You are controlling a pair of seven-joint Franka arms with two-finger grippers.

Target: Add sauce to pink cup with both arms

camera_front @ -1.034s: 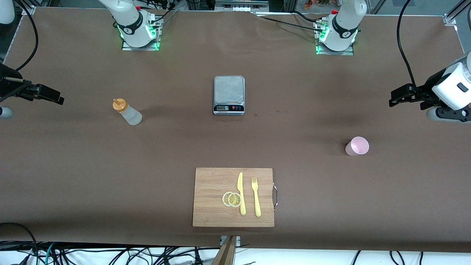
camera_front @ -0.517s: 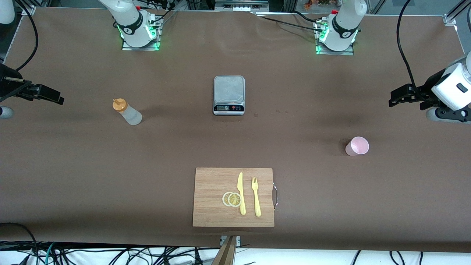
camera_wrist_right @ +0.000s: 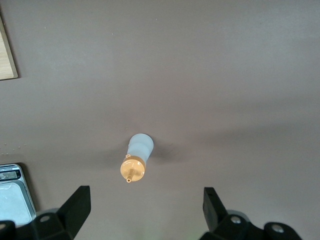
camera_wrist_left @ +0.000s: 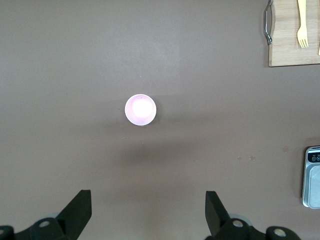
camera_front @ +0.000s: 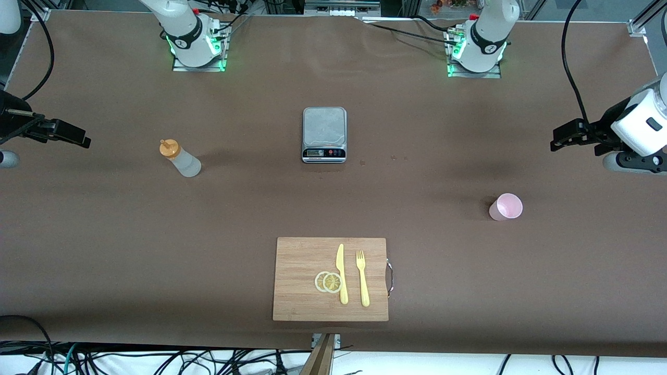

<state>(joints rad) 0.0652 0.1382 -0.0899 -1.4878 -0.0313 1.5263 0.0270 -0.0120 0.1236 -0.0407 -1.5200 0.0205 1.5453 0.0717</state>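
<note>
The sauce bottle (camera_front: 180, 159), whitish with an orange nozzle cap, stands upright on the brown table toward the right arm's end; it also shows in the right wrist view (camera_wrist_right: 136, 160). The pink cup (camera_front: 506, 207) stands upright toward the left arm's end, nearer the front camera than the scale; it also shows in the left wrist view (camera_wrist_left: 140, 109). My right gripper (camera_front: 70, 134) hangs open and empty high above the table's edge at its own end. My left gripper (camera_front: 568, 135) hangs open and empty high above its end. Both arms wait.
A grey kitchen scale (camera_front: 324, 134) sits mid-table between the bottle and cup. A wooden cutting board (camera_front: 302, 294) nearer the front camera carries two lemon slices (camera_front: 329, 282), a yellow knife (camera_front: 341, 273) and a yellow fork (camera_front: 362, 278).
</note>
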